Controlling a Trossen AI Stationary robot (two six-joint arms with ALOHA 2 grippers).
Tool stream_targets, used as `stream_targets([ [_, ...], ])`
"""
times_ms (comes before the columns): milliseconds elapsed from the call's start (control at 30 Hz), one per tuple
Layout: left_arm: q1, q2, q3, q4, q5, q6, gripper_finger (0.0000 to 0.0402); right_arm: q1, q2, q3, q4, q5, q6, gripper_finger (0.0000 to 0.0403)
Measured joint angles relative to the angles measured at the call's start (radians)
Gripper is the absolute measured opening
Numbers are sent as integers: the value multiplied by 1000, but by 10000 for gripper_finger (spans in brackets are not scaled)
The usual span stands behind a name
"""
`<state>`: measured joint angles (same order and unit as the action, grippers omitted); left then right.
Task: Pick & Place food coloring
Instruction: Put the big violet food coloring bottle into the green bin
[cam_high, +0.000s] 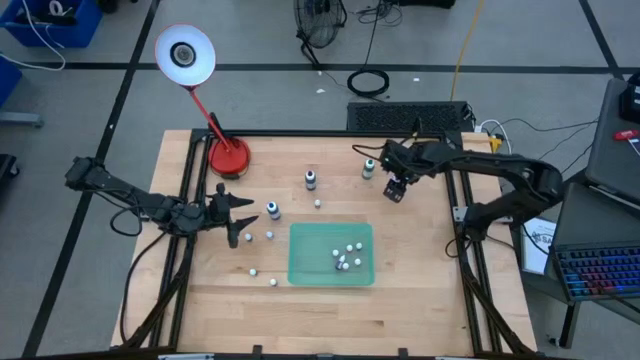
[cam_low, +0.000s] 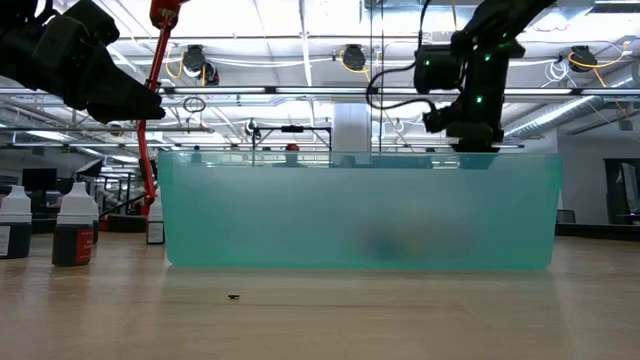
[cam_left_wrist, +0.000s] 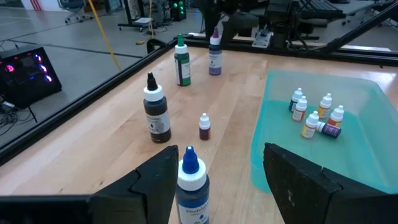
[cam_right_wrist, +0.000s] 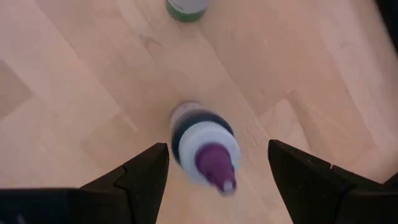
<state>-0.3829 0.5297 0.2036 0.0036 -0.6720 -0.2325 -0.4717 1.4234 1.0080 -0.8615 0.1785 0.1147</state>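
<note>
Could knock over the blue-capped bottle (cam_left_wrist: 189, 186) between the left fingers (cam_left_wrist: 155, 180), and the purple-capped bottle (cam_right_wrist: 205, 146) between the right fingers (cam_right_wrist: 140, 177), both spread wide apart.

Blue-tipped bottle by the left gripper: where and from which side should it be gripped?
Grip the blue-tipped bottle on its round body below the neck, level, from the left gripper's side: it stands upright, sides free, before the open jaws.

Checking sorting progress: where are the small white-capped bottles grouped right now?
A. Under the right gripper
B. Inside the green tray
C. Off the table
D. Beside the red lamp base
B: the left wrist view shows the small bottles clustered inside the green tray.
</note>
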Motion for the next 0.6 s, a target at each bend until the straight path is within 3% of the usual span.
stream_targets([
  [267,0,0,0,0,0,0,237,0,119,0,29,-1,-27,252],
  [600,0,0,0,0,0,0,237,0,109,0,43,0,-31,235],
])
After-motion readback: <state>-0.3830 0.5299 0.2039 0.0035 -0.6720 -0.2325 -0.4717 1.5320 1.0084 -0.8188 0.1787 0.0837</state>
